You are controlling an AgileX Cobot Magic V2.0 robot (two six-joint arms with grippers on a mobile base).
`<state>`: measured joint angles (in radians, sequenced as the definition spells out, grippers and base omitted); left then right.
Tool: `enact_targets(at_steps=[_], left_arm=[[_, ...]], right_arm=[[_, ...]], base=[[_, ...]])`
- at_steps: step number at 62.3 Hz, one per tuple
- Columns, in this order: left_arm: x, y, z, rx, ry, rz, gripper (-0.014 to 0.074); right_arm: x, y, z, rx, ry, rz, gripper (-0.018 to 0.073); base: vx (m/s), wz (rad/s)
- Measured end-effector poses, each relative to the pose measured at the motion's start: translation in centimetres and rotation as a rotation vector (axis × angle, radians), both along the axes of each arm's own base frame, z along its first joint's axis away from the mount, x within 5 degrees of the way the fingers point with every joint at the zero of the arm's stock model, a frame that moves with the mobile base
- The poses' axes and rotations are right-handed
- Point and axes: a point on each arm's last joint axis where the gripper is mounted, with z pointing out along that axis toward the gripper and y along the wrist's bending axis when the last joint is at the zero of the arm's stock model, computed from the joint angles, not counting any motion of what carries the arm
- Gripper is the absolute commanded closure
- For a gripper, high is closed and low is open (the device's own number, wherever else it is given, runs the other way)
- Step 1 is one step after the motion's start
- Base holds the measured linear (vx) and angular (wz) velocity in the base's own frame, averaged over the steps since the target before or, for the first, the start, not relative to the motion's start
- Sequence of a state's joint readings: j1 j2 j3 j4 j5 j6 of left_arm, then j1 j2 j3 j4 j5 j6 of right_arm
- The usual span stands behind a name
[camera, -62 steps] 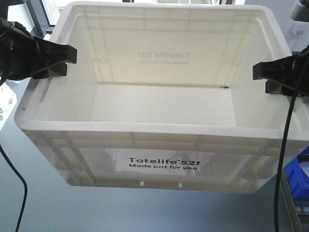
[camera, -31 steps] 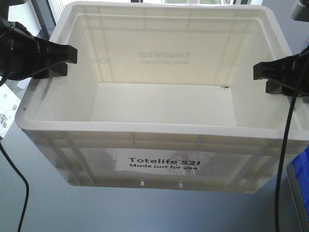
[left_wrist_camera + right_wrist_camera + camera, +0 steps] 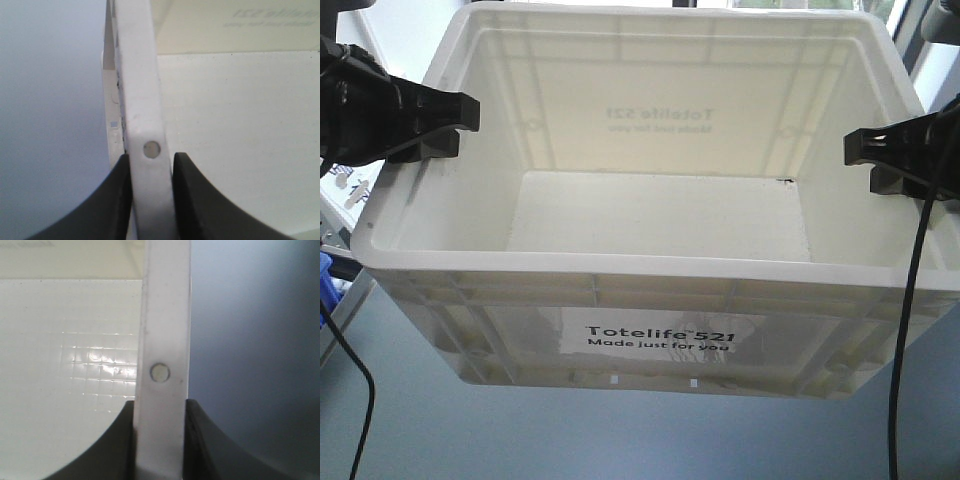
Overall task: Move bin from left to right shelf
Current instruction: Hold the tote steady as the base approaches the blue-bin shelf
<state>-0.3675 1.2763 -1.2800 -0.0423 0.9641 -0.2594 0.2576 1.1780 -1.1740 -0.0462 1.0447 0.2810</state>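
Carrying the large white rectangular plastic bin (image 3: 660, 300) aloft, I have its side rims pinched in the left claw (image 3: 455, 125) and right claw (image 3: 865, 160). Next, I judge, comes a level, synchronised traverse to the left shelf.

the bin (image 3: 660, 300) is a large white rectangular plastic tote with a ribbed rim, upright, level, open at the top and empty. black print, "totelife 521 made just for you", sits on a label on its near long wall, and shows mirrored through the far wall.
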Motion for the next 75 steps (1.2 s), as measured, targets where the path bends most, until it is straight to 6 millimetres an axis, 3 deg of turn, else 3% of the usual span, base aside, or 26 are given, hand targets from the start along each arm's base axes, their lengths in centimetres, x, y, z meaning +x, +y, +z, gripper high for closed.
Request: enact_targets(at_steps=[75], left_arm=[[0.0, 0.0, 0.0, 0.0, 0.0, 0.0, 0.0603]], right_arm=[[0.0, 0.01, 0.0, 0.001, 0.0, -0.001, 0.0561]], base=[[0.12, 0.45]])
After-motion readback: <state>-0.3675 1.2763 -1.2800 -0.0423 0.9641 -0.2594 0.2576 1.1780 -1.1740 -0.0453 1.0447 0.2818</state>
